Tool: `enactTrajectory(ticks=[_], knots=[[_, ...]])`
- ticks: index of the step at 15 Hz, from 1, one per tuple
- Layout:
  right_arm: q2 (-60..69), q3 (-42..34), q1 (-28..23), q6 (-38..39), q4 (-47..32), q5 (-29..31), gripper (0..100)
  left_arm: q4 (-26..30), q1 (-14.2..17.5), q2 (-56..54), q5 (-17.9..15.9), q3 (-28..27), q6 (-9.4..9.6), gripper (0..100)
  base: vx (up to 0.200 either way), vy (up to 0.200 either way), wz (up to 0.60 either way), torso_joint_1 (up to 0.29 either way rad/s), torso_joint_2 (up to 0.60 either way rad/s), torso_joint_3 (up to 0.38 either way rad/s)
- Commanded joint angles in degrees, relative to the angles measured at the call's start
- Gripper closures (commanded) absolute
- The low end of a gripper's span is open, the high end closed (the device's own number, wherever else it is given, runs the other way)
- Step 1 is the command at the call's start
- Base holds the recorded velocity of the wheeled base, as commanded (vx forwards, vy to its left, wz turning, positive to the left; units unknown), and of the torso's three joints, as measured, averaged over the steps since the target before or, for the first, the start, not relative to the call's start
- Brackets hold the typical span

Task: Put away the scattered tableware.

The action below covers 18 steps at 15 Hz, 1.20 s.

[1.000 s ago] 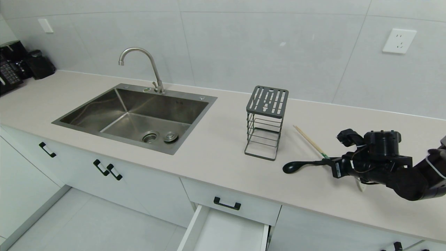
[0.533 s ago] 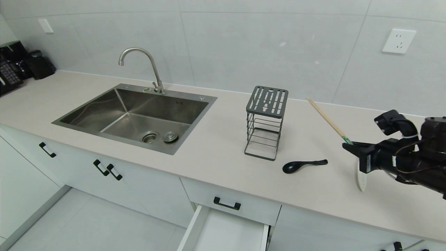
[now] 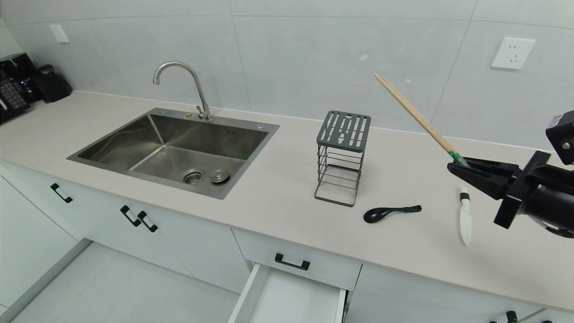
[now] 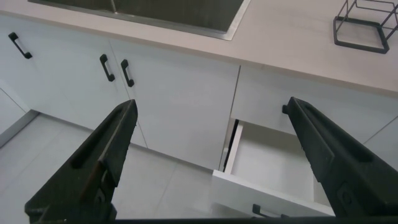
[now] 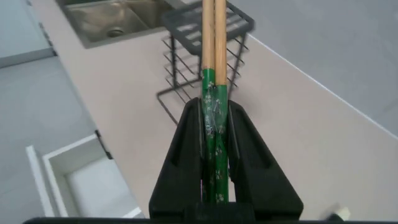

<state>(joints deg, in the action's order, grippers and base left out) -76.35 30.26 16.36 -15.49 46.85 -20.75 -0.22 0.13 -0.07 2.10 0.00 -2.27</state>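
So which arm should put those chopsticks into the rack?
Right. The right gripper is shut on the chopsticks, raised near the cutlery rack; the left gripper hangs open, low by the open drawer.

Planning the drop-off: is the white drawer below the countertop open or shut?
Open: the white drawer juts forward, its inside showing.
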Motion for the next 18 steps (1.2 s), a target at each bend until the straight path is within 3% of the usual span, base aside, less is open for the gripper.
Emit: enactTrajectory(ticks=[1, 3, 8, 11, 18], knots=[[1.6, 0.5, 6.6, -0.1, -2.9, -0.1, 100, 0.0, 0.0, 0.1, 0.0, 0.0, -0.02, 0, 0.000, 0.000, 0.00, 0.000, 0.00, 0.000], [-0.4, 0.6, 13.7, -0.2, -7.0, 2.1, 100, 0.0, 0.0, 0.1, 0.0, 0.0, -0.02, 0, 0.000, 0.000, 0.00, 0.000, 0.00, 0.000], [-10.1, 0.5, 21.9, -0.1, -5.7, 4.3, 100, 0.0, 0.0, 0.1, 0.0, 0.0, -0.02, 0, 0.000, 0.000, 0.00, 0.000, 0.00, 0.000], [-14.0, -1.8, 24.6, 0.5, -2.9, 4.1, 100, 0.0, 0.0, 0.1, 0.0, 0.0, -0.02, 0, 0.000, 0.000, 0.00, 0.000, 0.00, 0.000], [-23.1, 5.1, 26.8, 0.0, -2.6, 5.7, 100, 0.0, 0.0, 0.1, 0.0, 0.0, -0.02, 0, 0.000, 0.000, 0.00, 0.000, 0.00, 0.000]])
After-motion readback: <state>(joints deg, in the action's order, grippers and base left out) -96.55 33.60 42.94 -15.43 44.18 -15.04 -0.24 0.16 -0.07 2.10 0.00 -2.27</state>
